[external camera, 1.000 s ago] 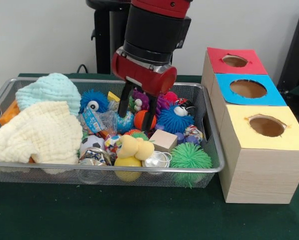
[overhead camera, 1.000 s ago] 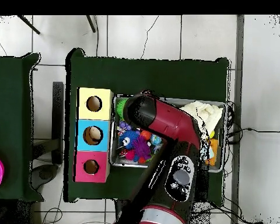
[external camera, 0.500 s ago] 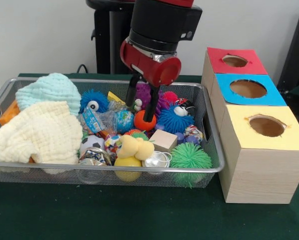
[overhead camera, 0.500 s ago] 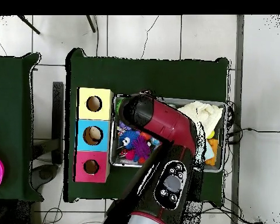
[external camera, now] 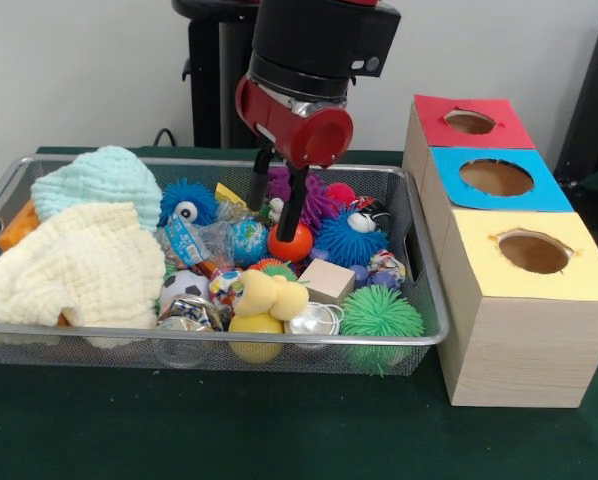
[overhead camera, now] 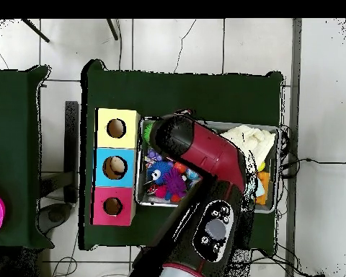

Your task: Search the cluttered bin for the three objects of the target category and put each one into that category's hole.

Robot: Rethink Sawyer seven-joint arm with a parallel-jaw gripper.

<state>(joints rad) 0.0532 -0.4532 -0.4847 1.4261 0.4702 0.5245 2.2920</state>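
We think the orange ball (external camera: 290, 242) is small, light and a bit squishy, with a smooth skin that could slip. The best place to hold it is around its fat middle, one finger on each side.

The ball sits in the middle of the wire bin (external camera: 431, 330), next to the blue spiky ball (external camera: 347, 243) and behind the wooden block (external camera: 327, 280). Our gripper (external camera: 276, 210) is open and right above it. Both fingers hang well above the ball, touching nothing. Nothing is held yet.
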